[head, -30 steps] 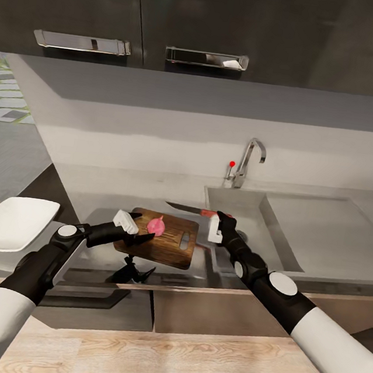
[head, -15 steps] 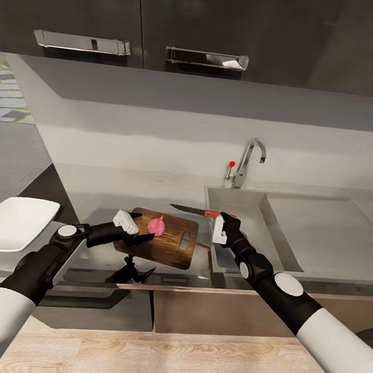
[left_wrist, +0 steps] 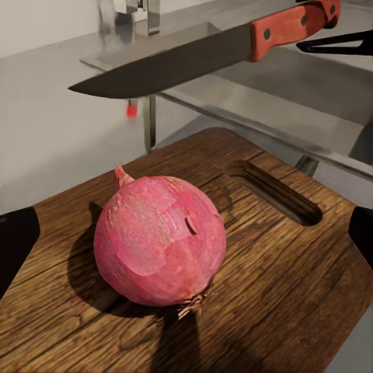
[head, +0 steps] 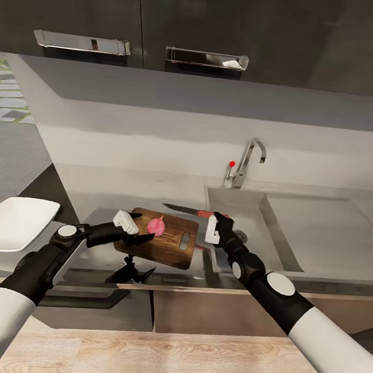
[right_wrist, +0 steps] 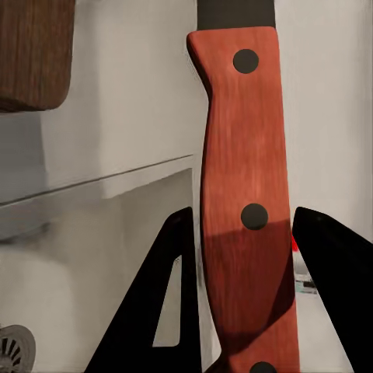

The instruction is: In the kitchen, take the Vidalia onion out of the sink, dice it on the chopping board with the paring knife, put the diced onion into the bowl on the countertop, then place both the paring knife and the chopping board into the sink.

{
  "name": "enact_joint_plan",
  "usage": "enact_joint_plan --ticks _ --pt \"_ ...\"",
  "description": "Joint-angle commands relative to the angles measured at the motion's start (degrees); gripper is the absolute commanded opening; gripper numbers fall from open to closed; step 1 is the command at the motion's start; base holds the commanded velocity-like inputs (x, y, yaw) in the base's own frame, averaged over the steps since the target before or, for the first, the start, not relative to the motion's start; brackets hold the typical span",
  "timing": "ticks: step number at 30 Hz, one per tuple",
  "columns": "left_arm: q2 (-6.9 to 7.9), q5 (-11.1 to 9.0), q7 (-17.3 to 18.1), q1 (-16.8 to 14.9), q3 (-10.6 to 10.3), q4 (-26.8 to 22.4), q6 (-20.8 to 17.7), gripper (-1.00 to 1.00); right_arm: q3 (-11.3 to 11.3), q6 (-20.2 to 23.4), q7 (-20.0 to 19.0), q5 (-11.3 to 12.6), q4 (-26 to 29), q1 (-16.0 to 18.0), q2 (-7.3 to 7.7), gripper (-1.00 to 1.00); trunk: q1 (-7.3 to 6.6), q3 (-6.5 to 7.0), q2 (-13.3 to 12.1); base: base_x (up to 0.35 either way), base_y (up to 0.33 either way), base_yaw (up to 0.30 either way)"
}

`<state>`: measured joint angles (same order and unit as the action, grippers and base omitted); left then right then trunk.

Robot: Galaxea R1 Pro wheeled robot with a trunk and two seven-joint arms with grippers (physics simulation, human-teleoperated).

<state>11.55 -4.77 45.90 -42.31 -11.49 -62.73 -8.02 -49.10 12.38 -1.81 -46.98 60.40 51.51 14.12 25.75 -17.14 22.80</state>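
A pinkish-red onion rests whole on the dark wooden chopping board, on the grey countertop left of the sink. My left gripper is open at the board's left end, its dark fingertips wide on either side of the onion. My right gripper is shut on the paring knife by its reddish handle. It holds the knife level in the air over the board's far right corner, blade pointing left. The white bowl sits far left.
A chrome faucet with a red knob stands behind the sink. The steel basin has a round drain and a flat drainer to its right. Dark wall cabinets hang overhead. A wooden surface lies nearest me.
My right gripper has carried the knife a little to the left, toward the board. The left arm, onion and board have not moved.
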Motion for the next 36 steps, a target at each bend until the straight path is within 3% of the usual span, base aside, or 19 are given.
enact_joint_plan --ticks 1,13,36 --pt "0.05 -0.5 0.1 0.0 -0.1 0.0 -0.6 1.00 -0.2 0.5 -0.3 -0.6 0.1 0.1 -0.18 -1.00 0.03 -0.11 0.1 0.000 0.000 0.000" --pt "0.05 -0.5 -0.1 -0.1 -1.6 0.1 -0.6 1.00 -0.2 0.7 0.0 -0.6 -1.6 0.1 -0.93 -1.00 0.03 -0.11 0.1 0.000 0.000 0.000" --pt "0.35 -0.4 -0.2 0.0 -1.8 1.8 -0.5 1.00 -1.3 0.3 1.5 -0.6 -2.6 0.1 -1.12 -1.00 0.03 -0.11 0.1 0.000 0.000 0.000"
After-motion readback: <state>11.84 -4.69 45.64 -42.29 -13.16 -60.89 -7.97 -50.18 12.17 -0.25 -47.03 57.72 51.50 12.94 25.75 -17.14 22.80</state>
